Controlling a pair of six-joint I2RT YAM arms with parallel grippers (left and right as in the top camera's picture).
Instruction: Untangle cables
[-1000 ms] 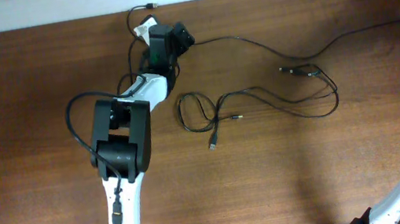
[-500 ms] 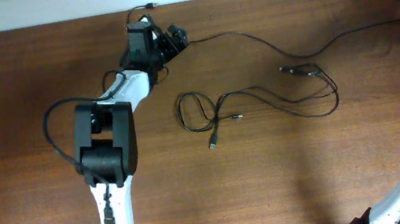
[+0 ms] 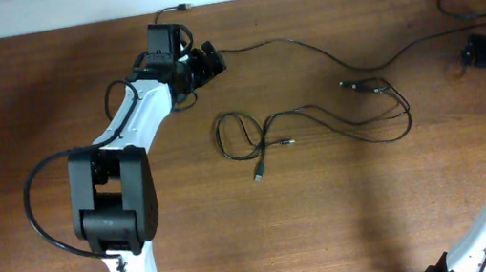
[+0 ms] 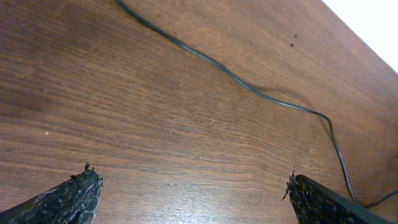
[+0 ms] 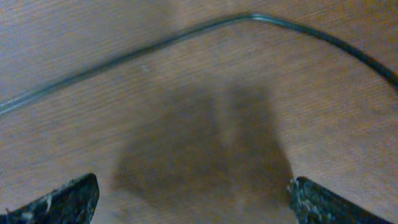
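Desk (image 3: pixel 380 212): dark wood, with both arms reaching over it. The cables (image 3: pixel 267 132) lie across its middle and far side.

A long cable (image 3: pixel 307 50) comes out from under the left gripper (image 3: pixel 211 61), near the far edge. It runs right, dips towards the middle, then swings back towards the right fingers (image 3: pixel 474 53) at the far right.

Mid-desk sits a tangle of loops (image 3: pixel 241 134). One plug (image 3: pixel 258 175) points to the near side, and a second small plug (image 3: pixel 290 141) lies just right of it. A wider loop trails right to a further plug (image 3: pixel 351 84), close by the long cable's dip. A short lead (image 3: pixel 172 13) curls at the far edge behind the left arm.

Left fingers: spread wide, nothing between them. In the left wrist view the long cable (image 4: pixel 249 84) runs over the wood beyond the tips, clear of both.

Right fingers: likewise spread wide and empty. A strand of cable (image 5: pixel 155 46) crosses the wood ahead of the tips, touching neither.
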